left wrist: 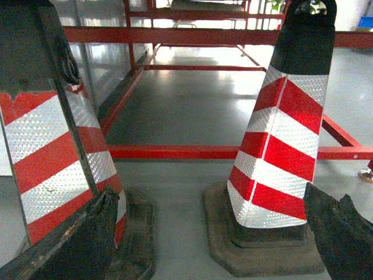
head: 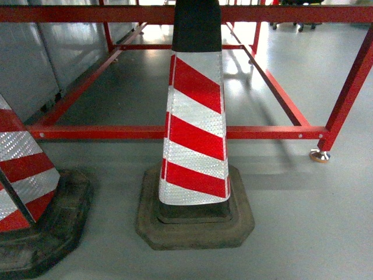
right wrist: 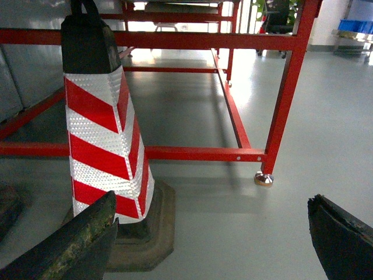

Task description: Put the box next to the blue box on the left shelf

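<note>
Left gripper (left wrist: pixel 210 239): jaws spread wide, nothing between them; the two worn black fingers (left wrist: pixel 76 242) show only at the lower corners of the left wrist view. Right gripper (right wrist: pixel 213 239): jaws likewise wide apart and empty, finger tips at the lower corners of its own view. Neither gripper appears in the head view.

The box and the roller shelf named in the task cannot be identified in any view. A bright blue item (right wrist: pixel 355 25) sits far off at the upper right of the right wrist view, too small to classify.

Obstructions: a red-and-white striped traffic cone (head: pixel 195 125) on a dark octagonal rubber base stands directly ahead, centred in the head view. A second cone (head: pixel 23 169) stands to its left, cut by the frame edge. A strip of bare grey floor (head: pixel 111 186) separates the two bases.

Behind both cones runs a red tubular frame (head: pixel 175 132); its low front rail crosses the full width just beyond the centre cone. Side rails run back from it, enclosing open floor. The frame's right corner post ends in a metal foot (head: pixel 319 155).

Right of the centre cone and that post, the floor is open to the picture edge. Grey panels (head: pixel 26 64) line the left side behind the frame.
</note>
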Robot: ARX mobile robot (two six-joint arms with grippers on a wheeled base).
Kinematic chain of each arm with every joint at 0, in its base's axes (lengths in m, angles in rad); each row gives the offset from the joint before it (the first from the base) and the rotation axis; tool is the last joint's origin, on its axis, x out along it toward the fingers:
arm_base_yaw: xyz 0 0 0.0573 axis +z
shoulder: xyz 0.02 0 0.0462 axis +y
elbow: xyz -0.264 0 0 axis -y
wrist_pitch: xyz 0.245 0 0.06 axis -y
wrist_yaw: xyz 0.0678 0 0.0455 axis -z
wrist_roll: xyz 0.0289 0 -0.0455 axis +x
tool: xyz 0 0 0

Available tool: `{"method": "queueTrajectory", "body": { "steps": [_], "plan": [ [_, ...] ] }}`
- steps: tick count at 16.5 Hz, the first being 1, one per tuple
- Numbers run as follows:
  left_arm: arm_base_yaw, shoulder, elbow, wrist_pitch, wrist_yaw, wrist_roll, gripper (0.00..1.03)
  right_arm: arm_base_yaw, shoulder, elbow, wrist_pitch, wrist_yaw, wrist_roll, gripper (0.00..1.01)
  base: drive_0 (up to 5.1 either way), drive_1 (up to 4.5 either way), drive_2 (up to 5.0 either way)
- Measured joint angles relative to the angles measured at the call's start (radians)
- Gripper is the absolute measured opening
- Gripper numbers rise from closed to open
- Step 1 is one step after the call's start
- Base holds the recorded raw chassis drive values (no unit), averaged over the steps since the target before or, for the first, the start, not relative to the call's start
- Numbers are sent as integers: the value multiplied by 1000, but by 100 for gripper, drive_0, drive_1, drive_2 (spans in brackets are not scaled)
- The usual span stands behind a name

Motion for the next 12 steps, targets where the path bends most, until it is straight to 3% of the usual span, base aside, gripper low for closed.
{"method": "queueTrajectory", "body": {
  "steps": [12],
  "plan": [
    [0, 0, 0, 1, 0, 0, 98, 0, 0, 0, 1, 0, -3, 98, 0, 0, 0]
  ]
}}
